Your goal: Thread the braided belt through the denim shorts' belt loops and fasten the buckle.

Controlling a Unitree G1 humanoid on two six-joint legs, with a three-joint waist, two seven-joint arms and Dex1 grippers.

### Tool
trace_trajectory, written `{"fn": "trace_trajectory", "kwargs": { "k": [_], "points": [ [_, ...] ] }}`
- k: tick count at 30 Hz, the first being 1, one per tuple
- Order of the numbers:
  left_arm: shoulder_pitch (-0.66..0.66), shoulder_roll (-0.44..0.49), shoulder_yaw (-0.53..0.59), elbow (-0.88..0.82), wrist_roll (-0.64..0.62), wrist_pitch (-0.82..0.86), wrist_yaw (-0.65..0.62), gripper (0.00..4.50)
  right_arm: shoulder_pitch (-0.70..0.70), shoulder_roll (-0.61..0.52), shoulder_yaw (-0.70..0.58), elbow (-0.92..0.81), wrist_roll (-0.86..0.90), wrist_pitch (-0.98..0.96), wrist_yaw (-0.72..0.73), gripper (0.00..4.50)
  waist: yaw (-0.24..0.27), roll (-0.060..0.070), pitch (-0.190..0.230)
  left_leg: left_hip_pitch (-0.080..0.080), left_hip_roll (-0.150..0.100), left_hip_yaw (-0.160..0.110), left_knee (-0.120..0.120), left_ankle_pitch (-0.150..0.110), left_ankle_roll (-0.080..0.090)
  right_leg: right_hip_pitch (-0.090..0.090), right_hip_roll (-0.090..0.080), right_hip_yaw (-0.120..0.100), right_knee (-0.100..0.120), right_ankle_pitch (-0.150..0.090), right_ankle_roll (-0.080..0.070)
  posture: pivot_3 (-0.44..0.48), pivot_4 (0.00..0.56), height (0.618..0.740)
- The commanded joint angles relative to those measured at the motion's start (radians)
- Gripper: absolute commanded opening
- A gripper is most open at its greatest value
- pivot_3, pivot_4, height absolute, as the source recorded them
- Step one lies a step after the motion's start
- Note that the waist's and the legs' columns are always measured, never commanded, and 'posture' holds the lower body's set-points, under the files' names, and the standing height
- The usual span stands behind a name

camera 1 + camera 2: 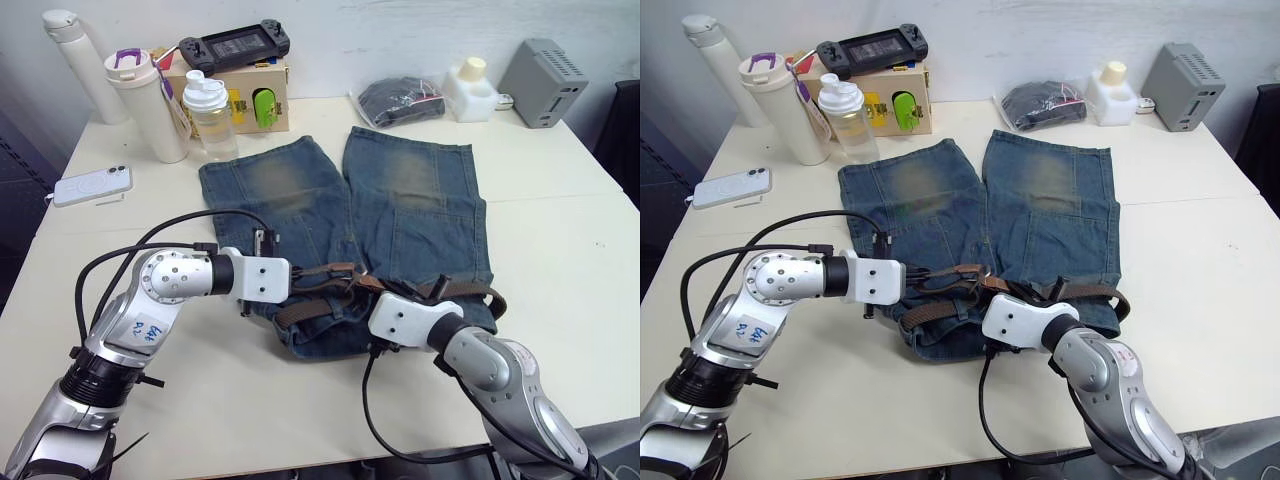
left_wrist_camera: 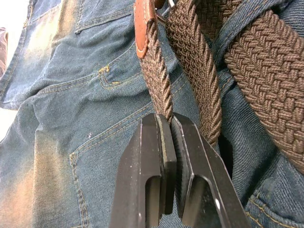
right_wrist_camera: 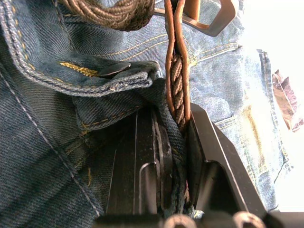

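Observation:
The denim shorts [image 1: 395,200] lie flat on the table with the legs pointing away and the waistband nearest me. The braided belt [image 1: 320,305] runs along the waistband, and its right part [image 1: 470,290] curves round the shorts' right side. My left gripper [image 1: 296,280] is shut on a brown braided strap [image 2: 159,90], just below its tan leather tip [image 2: 144,23]. My right gripper [image 3: 173,118] is shut on a leather-edged belt end together with a fold of denim. The buckle [image 3: 216,21] sits just beyond it, near the shorts' button [image 3: 114,70]. A denim strip [image 2: 237,23], perhaps a belt loop, crosses between belt sections.
At the back left stand a white thermos [image 1: 82,65], a cup [image 1: 148,105], a shaker bottle [image 1: 210,115] and a wooden box [image 1: 250,95] with a game console on top. A phone [image 1: 92,185] lies left. A bagged dark bundle [image 1: 400,100], a white container [image 1: 470,88] and a grey box [image 1: 545,82] sit back right.

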State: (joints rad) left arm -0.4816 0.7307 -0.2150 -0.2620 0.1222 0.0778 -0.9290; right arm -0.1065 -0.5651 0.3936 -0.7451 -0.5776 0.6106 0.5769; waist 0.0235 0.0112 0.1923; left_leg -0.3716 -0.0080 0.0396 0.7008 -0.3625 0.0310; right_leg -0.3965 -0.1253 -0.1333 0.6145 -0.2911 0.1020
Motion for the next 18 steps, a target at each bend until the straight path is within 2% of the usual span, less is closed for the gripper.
{"fn": "trace_trajectory", "kwargs": {
  "k": [1,18],
  "points": [
    [-0.014,0.016,0.017,-0.024,-0.002,-0.017,-0.006,0.0,-0.002,0.009,-0.014,-0.027,-0.015,-0.023,0.002,0.09,0.0,0.0,0.0,0.0,0.0,0.0,0.0,0.0,0.0,0.0,0.0,0.0,0.0,0.0,0.0,0.0,0.15,0.69],
    [-0.058,0.039,0.017,-0.031,-0.019,-0.07,-0.06,0.0,0.0,0.016,-0.014,-0.024,-0.023,-0.025,0.021,0.09,0.0,0.0,0.0,0.0,0.0,0.0,0.001,0.0,0.0,0.0,0.0,0.0,0.002,0.0,0.0,0.0,0.15,0.69]
  ]
}}
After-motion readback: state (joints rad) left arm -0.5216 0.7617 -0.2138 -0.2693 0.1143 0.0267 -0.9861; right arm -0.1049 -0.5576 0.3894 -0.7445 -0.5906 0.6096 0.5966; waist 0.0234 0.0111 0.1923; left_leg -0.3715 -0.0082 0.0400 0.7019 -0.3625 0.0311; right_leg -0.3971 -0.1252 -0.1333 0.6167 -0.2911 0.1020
